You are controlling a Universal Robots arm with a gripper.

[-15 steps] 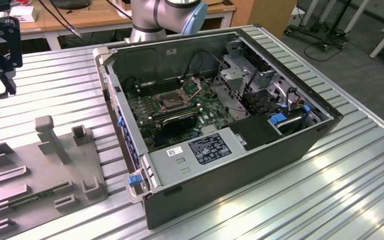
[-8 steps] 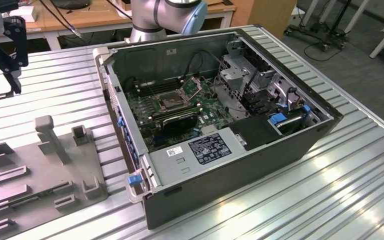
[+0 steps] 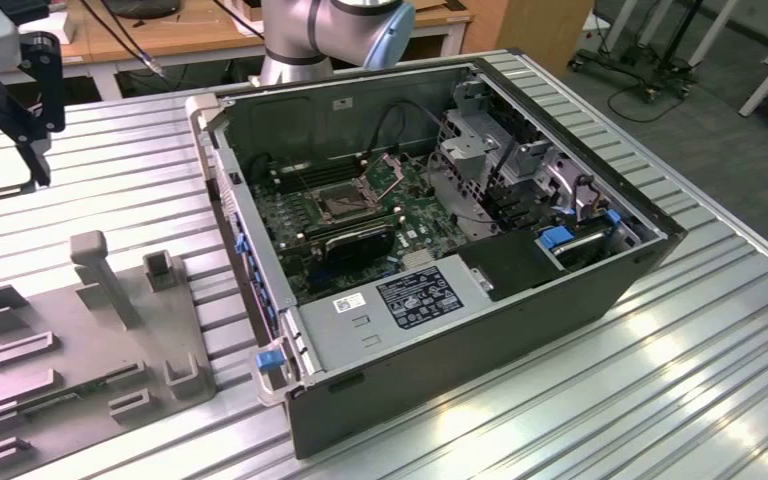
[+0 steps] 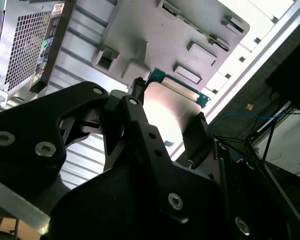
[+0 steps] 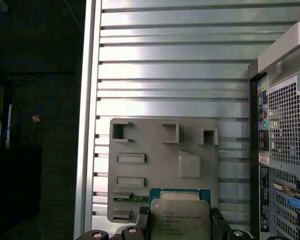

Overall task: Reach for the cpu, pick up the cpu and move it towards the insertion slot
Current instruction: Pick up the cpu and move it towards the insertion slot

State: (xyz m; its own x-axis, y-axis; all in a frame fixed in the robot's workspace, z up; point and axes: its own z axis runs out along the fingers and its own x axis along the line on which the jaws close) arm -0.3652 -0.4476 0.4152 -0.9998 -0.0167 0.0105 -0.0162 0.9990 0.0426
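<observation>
Closest to the lens in the second wrist view are the black links of the gripper (image 4: 167, 109), with their round screw heads. Between its two fingers (image 4: 196, 137) sits the cpu (image 4: 170, 112). The fingers are narrow and press on two opposite edges of the chip, so the gripper is holding it. In the first wrist view the cpu (image 5: 180, 222) shows its pale silvery face with some small dark print, and a thin green rim stands out along one edge.

Beneath the held chip, and clearly lower, lies the grey fixture plate (image 5: 160, 145) with its raised blocks and shallow pockets. The cpu does not touch it. The plate rests on the ribbed metal table (image 3: 704, 380).

In the exterior view the gripper hangs at the upper left, above the table and beyond the far end of the fixture plate (image 3: 77, 340). To the exterior view's right of the plate lies the computer case (image 3: 491, 330) on its side, with the cover off and the motherboard facing up. The insertion slot (image 3: 333, 207) is on that board, a dark square framed by a silvery bracket, with long black memory slots near it. The slot is well apart from the gripper and the chip. In the first wrist view the perforated back panel of the case (image 5: 285, 125) stands beside the plate. Behind the case, the grey and blue arm (image 3: 337, 25) rises at the top of the exterior view.
</observation>
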